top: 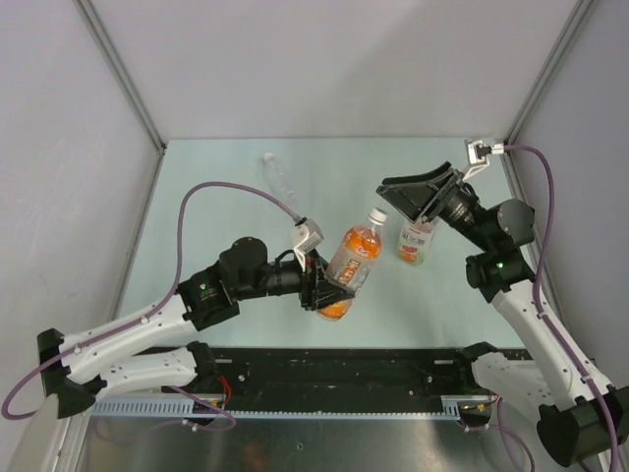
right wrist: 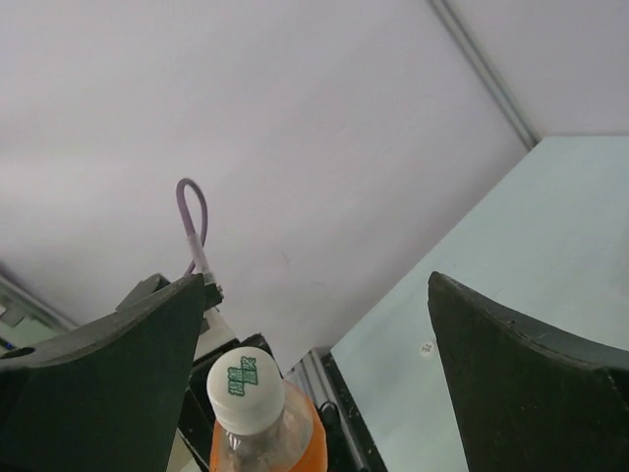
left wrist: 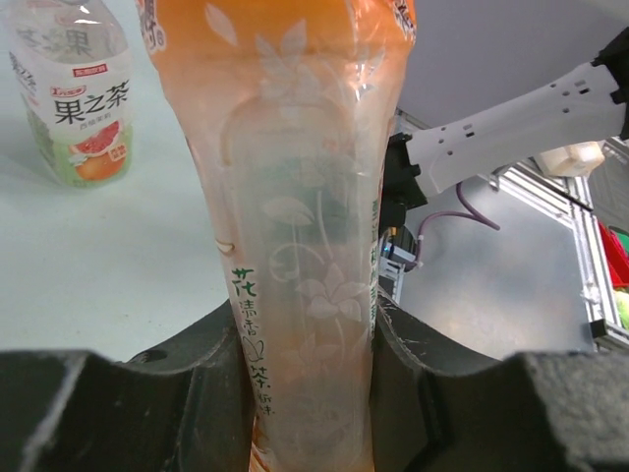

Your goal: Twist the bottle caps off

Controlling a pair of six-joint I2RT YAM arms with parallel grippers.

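My left gripper [top: 337, 288] is shut on the lower body of the orange bottle [top: 352, 260], which it holds tilted above the table. In the left wrist view the orange bottle [left wrist: 295, 246] fills the gap between the two black fingers [left wrist: 187, 393]. Its white cap [top: 376, 215] is on the neck. My right gripper [top: 401, 193] stands open just beyond that cap. In the right wrist view the cap [right wrist: 244, 385] lies between the spread fingers [right wrist: 531, 383], nearer the left one, touching neither. The yellow-green bottle [top: 417, 242] stands upright under the right wrist, its cap hidden. The clear bottle [top: 280, 179] lies at the back.
Grey walls enclose the pale green table [top: 216, 197] on three sides. A black and metal rail [top: 324, 379] runs along the near edge between the arm bases. The labelled yellow-green bottle [left wrist: 79, 98] also shows in the left wrist view.
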